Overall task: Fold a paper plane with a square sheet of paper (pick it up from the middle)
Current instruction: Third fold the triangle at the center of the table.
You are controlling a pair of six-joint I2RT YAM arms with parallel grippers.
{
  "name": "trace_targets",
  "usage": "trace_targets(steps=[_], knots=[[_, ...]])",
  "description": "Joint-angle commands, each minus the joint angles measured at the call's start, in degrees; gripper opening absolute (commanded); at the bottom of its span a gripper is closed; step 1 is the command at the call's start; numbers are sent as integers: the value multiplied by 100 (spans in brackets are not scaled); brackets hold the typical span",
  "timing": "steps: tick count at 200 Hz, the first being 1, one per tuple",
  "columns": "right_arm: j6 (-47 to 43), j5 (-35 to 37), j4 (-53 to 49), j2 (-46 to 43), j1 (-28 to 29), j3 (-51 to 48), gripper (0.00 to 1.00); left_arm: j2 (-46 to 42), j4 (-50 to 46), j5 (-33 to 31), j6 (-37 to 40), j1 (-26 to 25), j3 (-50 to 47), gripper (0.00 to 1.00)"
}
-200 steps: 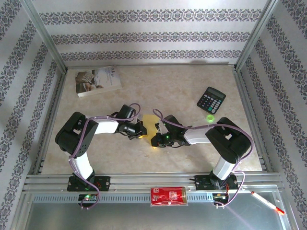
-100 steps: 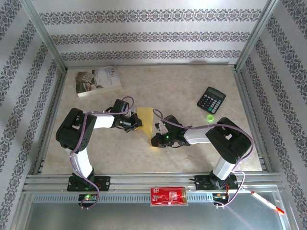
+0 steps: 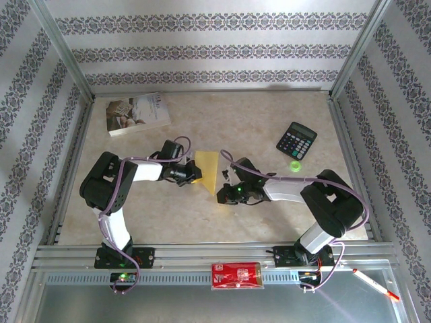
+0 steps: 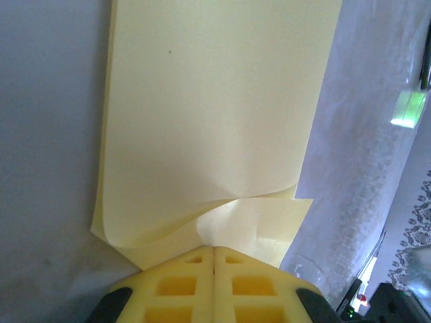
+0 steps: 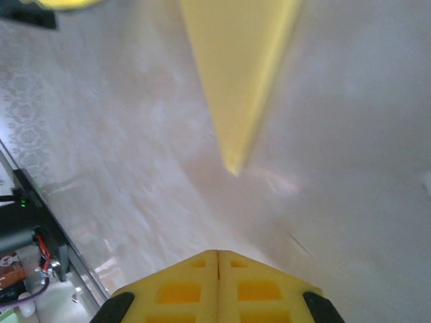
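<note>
- The left fingers (image 4: 161, 272) are pressed together and pinch the near edge of a thin, folded yellow sheet of paper (image 4: 215, 114).
- In the left wrist view the sheet runs straight away from the fingertips as a long double layer. The upper layer curls up slightly just ahead of the pinch.
- From above, the yellow sheet of paper lies near the middle of the pale marbled worktop (image 3: 256, 121), between the two arms. The left fingers are at its left lower edge.
- The right fingers (image 5: 262, 272) are closed on nothing. They sit just beside the sheet's near right corner, without touching it.
- In the right wrist view a narrow pointed end of the sheet points towards the closed fingertips, with bare worktop between them.
- Whether the sheet rests flat or is lifted a little cannot be told.
- A white printed book (image 3: 137, 113) lies at the far left corner, well apart from the sheet.
- A black calculator (image 3: 297, 140) sits at the far right, with a small green object (image 3: 295, 165) just in front of it.
- A red packet (image 3: 236, 275) lies on the metal rail between the arm bases.
</note>
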Motion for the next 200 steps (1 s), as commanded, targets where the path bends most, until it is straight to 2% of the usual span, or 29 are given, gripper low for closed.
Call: trace_targets(steps=[1, 38, 69, 152, 200], knots=[[-121, -105, 30, 330, -25, 504, 0, 173, -254, -76, 123, -165, -250, 0], [-240, -104, -18, 987, -112, 1136, 0, 162, -298, -93, 151, -224, -211, 0], [-384, -62, -102, 1381, -322, 1226, 0, 191, -360, -85, 199, -230, -164, 0], [-188, 345, -523, 1392, -326, 335, 0, 196, -303, -107, 108, -215, 219, 0], [-119, 511, -641, 1329, -321, 119, 0, 212, -200, -80, 72, -4, 336, 0]])
